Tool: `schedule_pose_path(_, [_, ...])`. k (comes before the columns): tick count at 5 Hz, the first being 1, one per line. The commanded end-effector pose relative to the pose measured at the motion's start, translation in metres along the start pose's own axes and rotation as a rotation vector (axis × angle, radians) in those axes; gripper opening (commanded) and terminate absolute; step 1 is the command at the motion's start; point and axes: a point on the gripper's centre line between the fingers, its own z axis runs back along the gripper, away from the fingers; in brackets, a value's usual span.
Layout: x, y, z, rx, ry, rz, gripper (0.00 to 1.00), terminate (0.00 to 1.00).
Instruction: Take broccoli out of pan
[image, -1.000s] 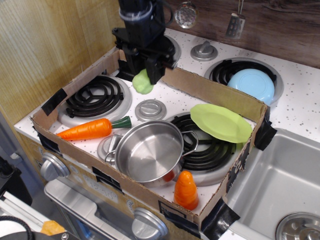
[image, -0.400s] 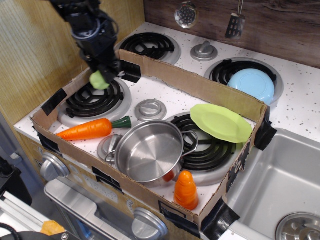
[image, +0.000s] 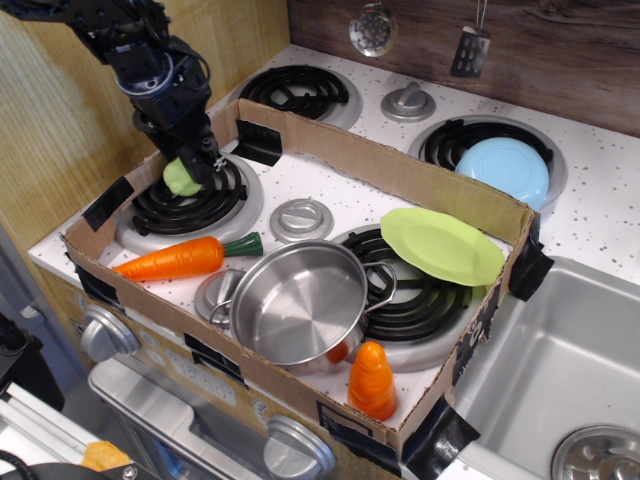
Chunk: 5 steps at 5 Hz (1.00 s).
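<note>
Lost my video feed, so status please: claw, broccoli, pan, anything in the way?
Claw shut on broccoli, low over the left coil burner. Pan empty, upright. Carrot lies nearer front, apart; nothing blocking.

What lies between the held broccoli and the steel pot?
In the only view, the carrot lies between the broccoli in the gripper and the pot, on the white stovetop.

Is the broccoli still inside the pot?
Out. The pot shows only its bare steel bottom, while the broccoli sits pinched in the gripper over the front-left burner.
</note>
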Motion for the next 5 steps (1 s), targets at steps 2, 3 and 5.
schedule_pose_path(2, [0.051, -0.007, 0.082, 0.242, 0.008, -0.089, 1.00, 0.00])
schedule_pose_path(3, [0.050, -0.015, 0.104, 0.297, 0.026, -0.081, 1.00, 0.00])
schedule_pose_path(5, [0.047, -0.016, 0.107, 0.298, 0.013, -0.064, 1.00, 0.00])
